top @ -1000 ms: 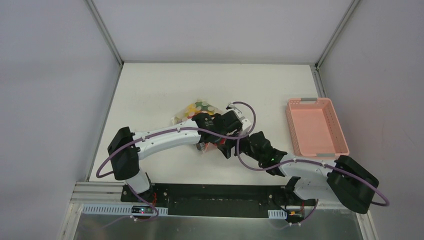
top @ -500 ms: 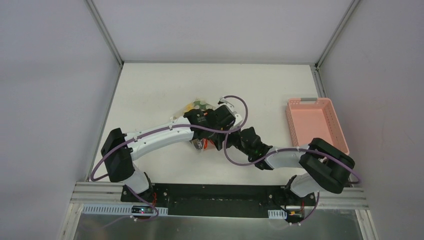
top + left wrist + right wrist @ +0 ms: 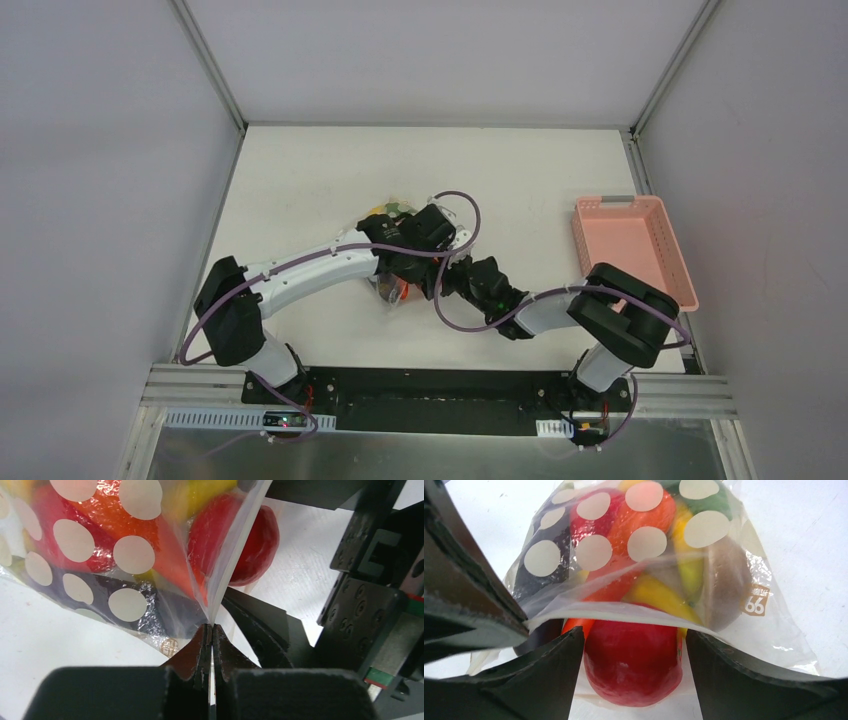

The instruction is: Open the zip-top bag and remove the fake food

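Observation:
The zip-top bag (image 3: 644, 545) is clear with cream dots and lies mid-table, mostly under my arms in the top view (image 3: 386, 213). The fake food (image 3: 659, 597) fills it: orange, yellow, green, dark purple and red pieces. My left gripper (image 3: 211, 627) is shut on the bag's white upper lip (image 3: 235, 555) and holds the mouth open. My right gripper (image 3: 634, 640) is open at the mouth, one finger on each side of a glossy red fruit (image 3: 634, 662) that sticks out under the lip. That fruit also shows in the left wrist view (image 3: 257, 545).
A pink slotted basket (image 3: 630, 255) stands at the right of the table. Both arms meet at the bag's right side, with my left gripper (image 3: 412, 268) and right gripper (image 3: 447, 283) almost touching. Grey walls enclose the table.
My right arm has folded and its gripper has moved left up to the bag's mouth. My left gripper has drawn the bag's lip slightly left.

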